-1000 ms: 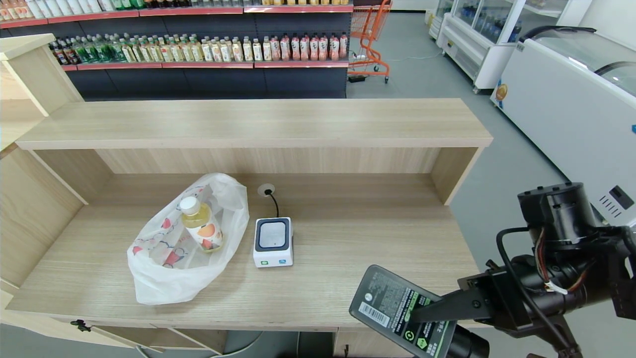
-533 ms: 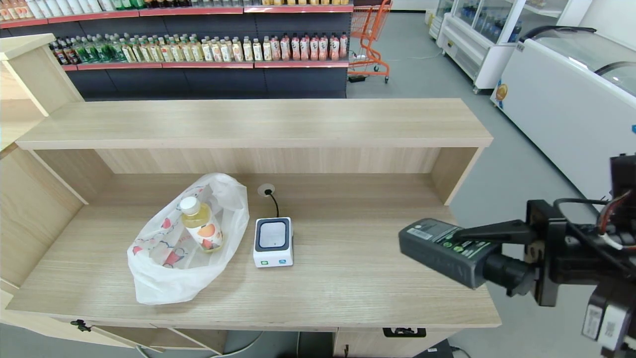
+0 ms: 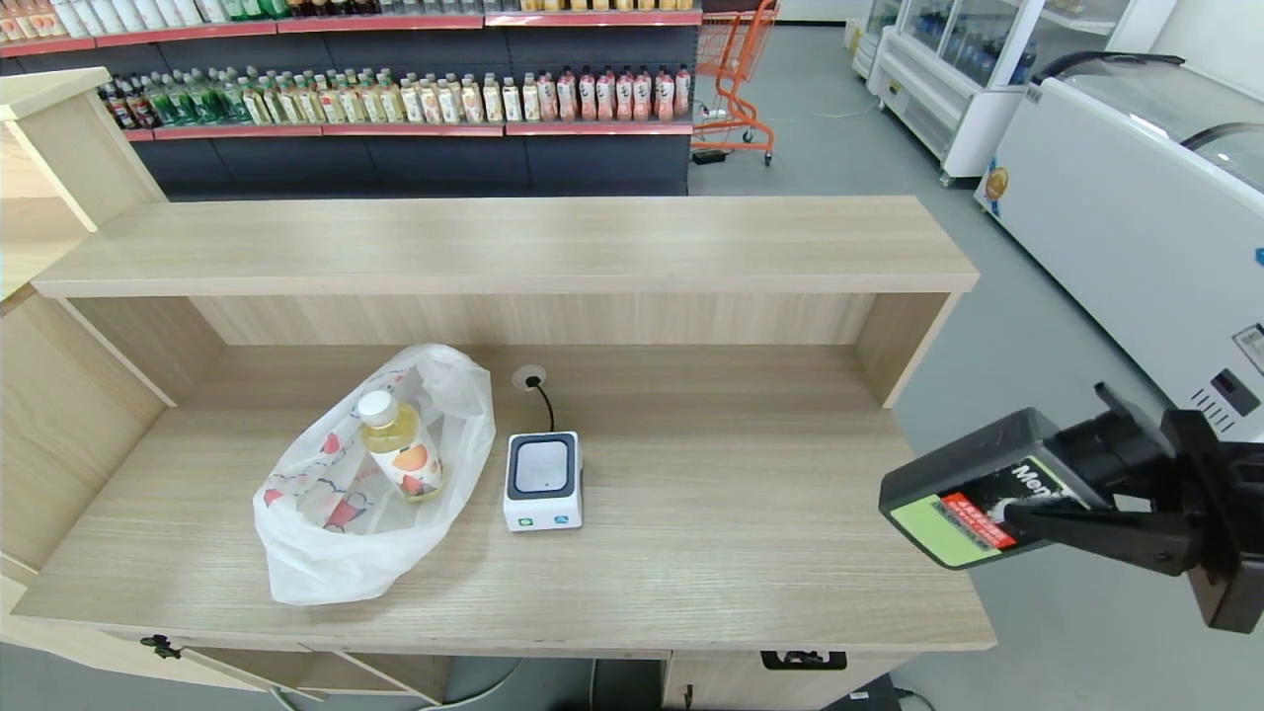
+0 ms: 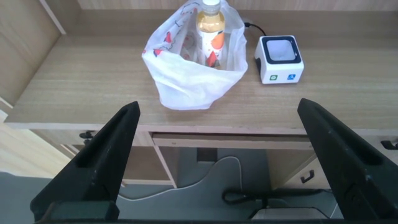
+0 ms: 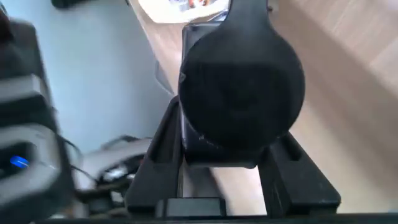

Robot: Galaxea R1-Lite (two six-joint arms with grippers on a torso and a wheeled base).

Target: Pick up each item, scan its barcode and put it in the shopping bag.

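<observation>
Dark-grey bottle (image 3: 973, 459), head view: held out past the right-hand end of the desk (image 3: 711, 553), clear of its top, with a green-and-red label facing up.
Right end effector (image 3: 1037, 499), head view: closed on the dark-grey bottle towards its cap end, one finger lying across the label.
Long axis: roughly level. The base points to the robot's left, towards the scanner, and the cap end sits back at the wrist.
Scanner (image 3: 542, 481): on the desk with its window up, well apart from the bottle and to the robot's left of it.
Shopping bag (image 3: 326, 563): just beside the scanner on its left side, mouth open, with a juice bottle (image 3: 400, 449) standing inside.
Coming move, as a judgement: a carry leftward over the scanner. No barcode shows on the upturned face, so the bottle likely needs rolling about its long axis to bring the code down to the window.
Left end effector (image 4: 219, 109), left wrist view: wide open and holding nothing, raised well above desk-top height in front of the desk edge, facing the shopping bag (image 4: 186, 87) and the scanner (image 4: 281, 51).
Nearer arm: the left sits closer to the bag, but the right has the item in hand.
Cap (image 5: 239, 93), right wrist view: seen end-on, with the fingers (image 5: 158, 155) set against the bottle on either side and the desk (image 5: 354, 81) beyond.
</observation>
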